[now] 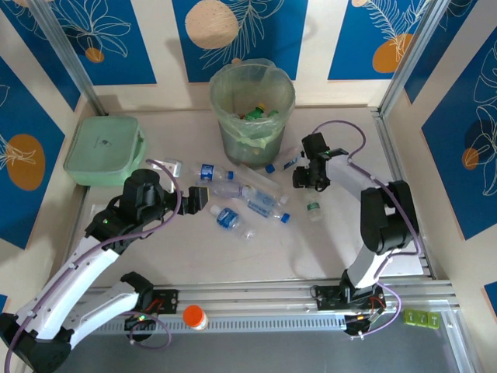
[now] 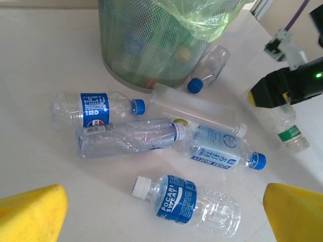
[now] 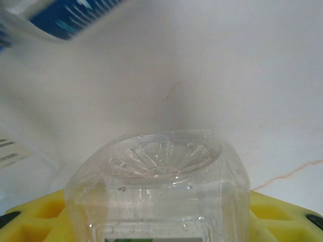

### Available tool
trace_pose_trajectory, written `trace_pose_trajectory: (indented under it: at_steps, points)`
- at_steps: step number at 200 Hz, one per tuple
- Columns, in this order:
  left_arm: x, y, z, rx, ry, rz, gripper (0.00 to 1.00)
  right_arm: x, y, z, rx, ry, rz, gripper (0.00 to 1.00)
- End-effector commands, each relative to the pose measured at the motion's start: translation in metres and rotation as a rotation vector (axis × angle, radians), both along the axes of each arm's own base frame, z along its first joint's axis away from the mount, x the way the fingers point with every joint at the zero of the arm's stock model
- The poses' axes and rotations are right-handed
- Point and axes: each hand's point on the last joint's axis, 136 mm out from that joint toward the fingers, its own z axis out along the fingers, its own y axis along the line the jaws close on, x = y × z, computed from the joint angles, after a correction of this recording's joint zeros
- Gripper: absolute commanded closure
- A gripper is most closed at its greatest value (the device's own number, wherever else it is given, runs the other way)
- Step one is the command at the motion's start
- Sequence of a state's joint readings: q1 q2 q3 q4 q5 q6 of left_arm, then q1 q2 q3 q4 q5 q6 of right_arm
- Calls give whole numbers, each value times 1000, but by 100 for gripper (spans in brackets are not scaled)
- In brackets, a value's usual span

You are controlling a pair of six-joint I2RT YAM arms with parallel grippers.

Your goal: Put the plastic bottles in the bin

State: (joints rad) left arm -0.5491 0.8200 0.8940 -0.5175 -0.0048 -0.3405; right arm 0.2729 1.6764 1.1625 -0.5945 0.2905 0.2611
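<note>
Clear plastic bottles [image 1: 260,200], some with blue caps and blue labels, lay on their sides in a loose heap on the pale table [image 1: 233,264], just in front of the bin [image 1: 252,132]; the bin, round and grey-green, stood at the back of the table, lined with a pale green bag [image 2: 202,20]; from above, green and yellow caps could be seen inside it; the left wrist camera brought out its mesh wall and the print on a white-capped Pocari Sweat bottle [image 2: 186,204] lying nearest; the left gripper [image 1: 203,199] hung beside the heap, jaws spread wide, holding nothing; the right gripper [image 1: 307,180], right of the heap, was clamped on a green-labelled bottle [image 1: 313,207]; its own camera showed the ribbed base squeezed between yellow pads [image 3: 282,214].
</note>
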Motion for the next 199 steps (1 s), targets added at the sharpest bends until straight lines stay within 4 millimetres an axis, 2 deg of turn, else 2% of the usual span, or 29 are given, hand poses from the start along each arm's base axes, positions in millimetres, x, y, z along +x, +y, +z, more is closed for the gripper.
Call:
trace_pose_trajectory:
  at_steps: [1,26,62,121,141,165,199]
  points:
    - [0,8,-2,16,-1,26,1,0,-6,39,23,-80,-52,53]
    - [-3,12,6,-22,2,56,1,-5,-1,82,115,-156,-70,54]
    - [-8,13,27,-87,15,82,1,-16,13,155,282,-281,-53,54]
    - [-8,8,49,-156,-11,76,0,-36,36,242,509,-418,17,54]
    - [-5,4,51,-161,-19,61,0,-38,48,272,601,-461,51,54]
    - [3,0,44,-156,12,59,0,-32,65,305,703,-492,92,54]
    - [16,1,23,-186,87,72,1,-6,96,342,812,-508,154,54]
